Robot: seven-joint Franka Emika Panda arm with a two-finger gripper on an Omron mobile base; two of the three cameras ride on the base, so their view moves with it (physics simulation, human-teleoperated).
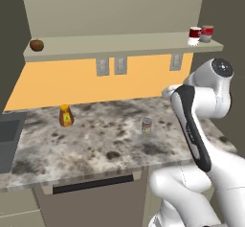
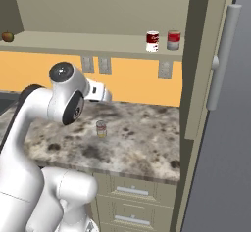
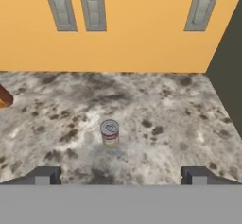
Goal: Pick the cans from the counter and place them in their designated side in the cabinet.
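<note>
The silver-grey can [image 3: 109, 133] is standing upright near the middle of the speckled counter [image 1: 95, 144], with bare stone lying open all around it and nothing touching it. It is sitting well back from the counter's front edge and well short of the orange wall [image 1: 72, 80] behind. The gripper [image 3: 120, 175] is hanging above and in front of that can, its jaws spread wide and holding nothing; the two dark fingertips [image 3: 43, 175] are showing far apart at the bottom of the hand view, the can between them but farther off.

To the right the counter is ending against a tall dark panel [image 2: 196, 69]. At the far left an orange bottle [image 1: 66, 116] is standing on the stone, well apart from the can, and beyond it a sink [image 1: 7, 140] is cutting into the slab.

Above, the beige cabinet [image 1: 119, 5] is running along the wall with its shelf board [image 1: 119, 43] underneath. On the shelf's right end two cans are standing just beside each other: the dark red over white can [image 2: 152, 41] and a brighter red-and-grey can [image 2: 173, 39]. A reddish round fruit [image 1: 37, 44] is sitting at the left end.

Counting: three cans in all, one bottle, one fruit, three grey wall outlets [image 3: 92, 10].
</note>
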